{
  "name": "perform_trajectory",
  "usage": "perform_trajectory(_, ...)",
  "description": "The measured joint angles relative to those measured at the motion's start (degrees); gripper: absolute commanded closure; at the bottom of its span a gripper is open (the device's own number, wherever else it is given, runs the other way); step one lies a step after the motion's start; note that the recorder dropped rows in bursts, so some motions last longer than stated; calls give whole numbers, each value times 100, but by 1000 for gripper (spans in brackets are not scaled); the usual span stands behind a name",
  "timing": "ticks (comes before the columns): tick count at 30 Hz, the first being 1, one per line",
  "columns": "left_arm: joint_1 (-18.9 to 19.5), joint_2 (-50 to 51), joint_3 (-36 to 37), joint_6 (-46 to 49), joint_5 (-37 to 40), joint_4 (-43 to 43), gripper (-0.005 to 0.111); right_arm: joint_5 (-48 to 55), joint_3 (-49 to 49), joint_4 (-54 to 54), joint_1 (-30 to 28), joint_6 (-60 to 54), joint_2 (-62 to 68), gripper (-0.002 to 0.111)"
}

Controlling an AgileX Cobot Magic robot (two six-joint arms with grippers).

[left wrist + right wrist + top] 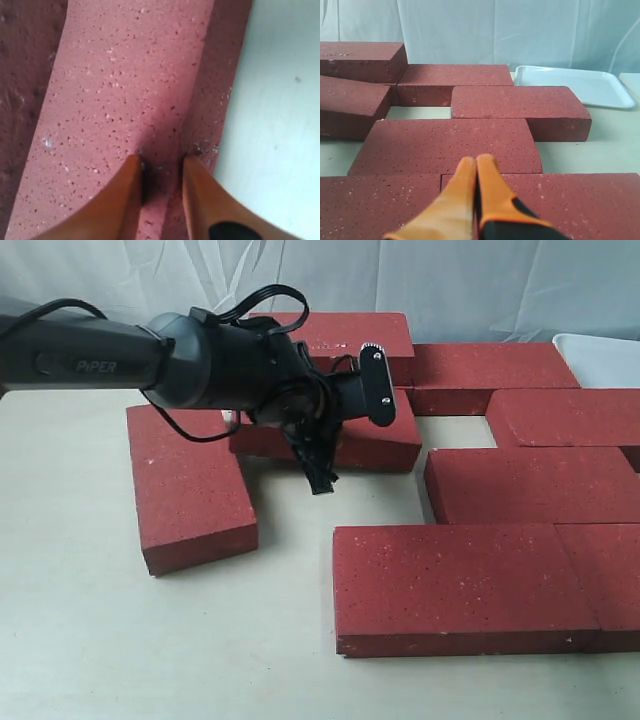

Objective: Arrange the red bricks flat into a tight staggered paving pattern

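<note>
Starting at the left, one of the red bricks (pixel 190 485) lies flat on the bench (pixel 100 640), long axis toward the camera. Just beside it a tilted brick (pixel 390 445) lies crosswise, and my left tool (pixel 162 162) is directly on it: fingers (pixel 125 200) slightly apart, tips against its surface near one long edge, gripping nothing. Further right are the laid bricks (pixel 520 485), with the right tool (pixel 476 170) closed and empty above them. I judge the left arm is nearer; the row lies to its right.

A white tray (pixel 580 85) sits on the pale table (pixel 100 640) before white cloth (pixel 520 30).
</note>
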Motion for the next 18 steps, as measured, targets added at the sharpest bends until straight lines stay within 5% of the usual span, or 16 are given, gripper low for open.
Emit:
perform_trajectory(4,-21,95,0,139,-295,-326,100,0,0,0,0,0,0,109)
perform_trajectory(11,-50,119,-14,167,-151,-389,34,0,0,0,0,0,0,109)
perform_trajectory(18,-81,-112,-63,-542,1187,438,33,0,0,0,0,0,0,109)
